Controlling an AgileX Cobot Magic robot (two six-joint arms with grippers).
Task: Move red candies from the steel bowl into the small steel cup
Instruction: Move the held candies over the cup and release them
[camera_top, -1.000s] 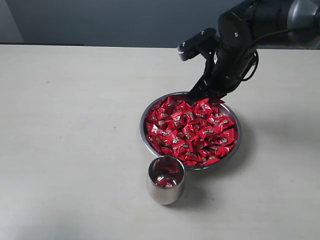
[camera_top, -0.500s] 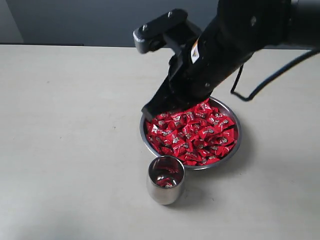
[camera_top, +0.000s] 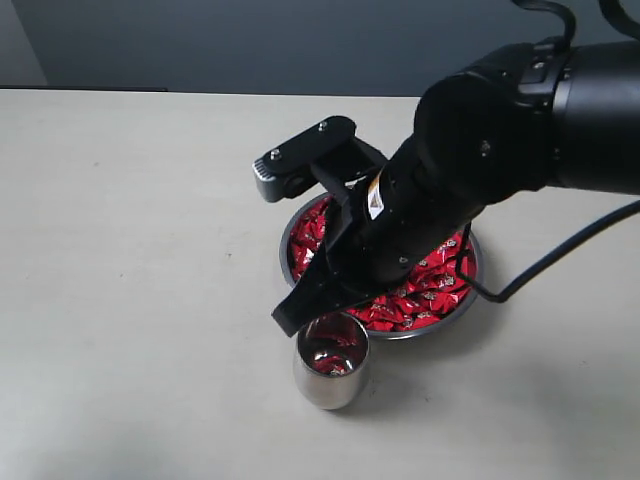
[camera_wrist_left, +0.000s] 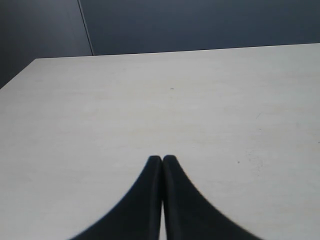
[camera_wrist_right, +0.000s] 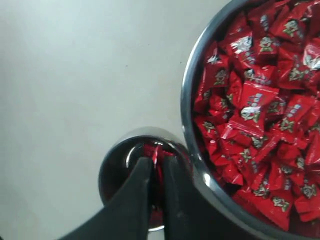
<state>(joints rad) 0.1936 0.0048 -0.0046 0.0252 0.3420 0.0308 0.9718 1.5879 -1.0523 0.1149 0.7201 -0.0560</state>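
Right gripper (camera_wrist_right: 156, 162) was pinched on one candy (camera_wrist_right: 155, 150), right over the cup (camera_top: 322, 385). Best bet was staying centered and opening gently so it'd drop inside. Left gripper (camera_wrist_left: 162, 160) sat closed, empty.

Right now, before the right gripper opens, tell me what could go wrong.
1. The right gripper seems to pinch a red candy over the small steel cup. In the exterior view its tips sit near the rim, so on release the candy may clip the rim and land on the table.
2. The cup is narrow and stands close beside the steel bowl, so a low or sideways move of the fingers could knock it over.
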